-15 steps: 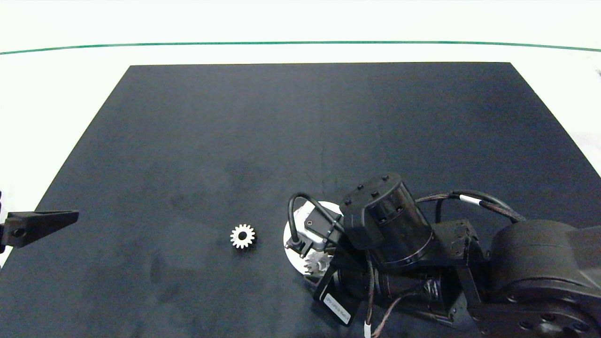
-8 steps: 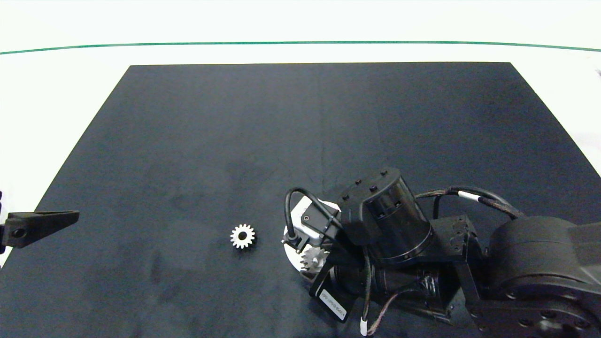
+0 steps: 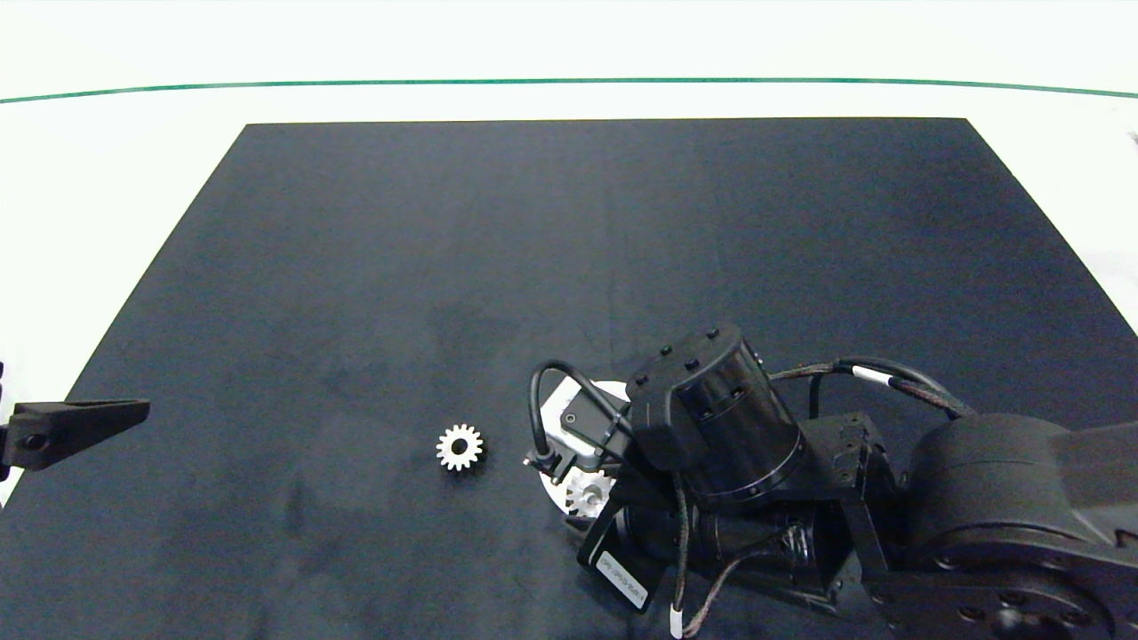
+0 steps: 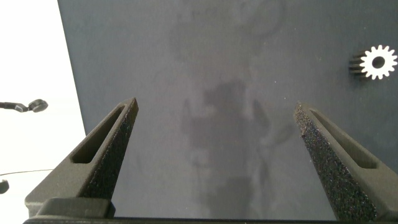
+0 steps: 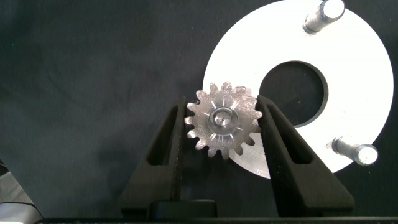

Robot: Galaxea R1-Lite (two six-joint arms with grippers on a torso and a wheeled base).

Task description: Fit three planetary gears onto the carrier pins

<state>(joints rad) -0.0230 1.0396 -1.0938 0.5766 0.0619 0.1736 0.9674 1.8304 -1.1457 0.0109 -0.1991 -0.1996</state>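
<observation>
From above, my right arm covers most of the white disc (image 3: 558,402); a spare gear (image 3: 460,447) lies on the dark surface (image 3: 444,267) nearby. My left pincer (image 4: 217,124) hangs open, idle. My right pincer (image 5: 222,127) clamps a gear (image 5: 222,121) over a pin; slight misalignment could jam it.

silver gear (image 5: 222,120), white disc (image 5: 354,81), black mat (image 3: 569,240)
</observation>
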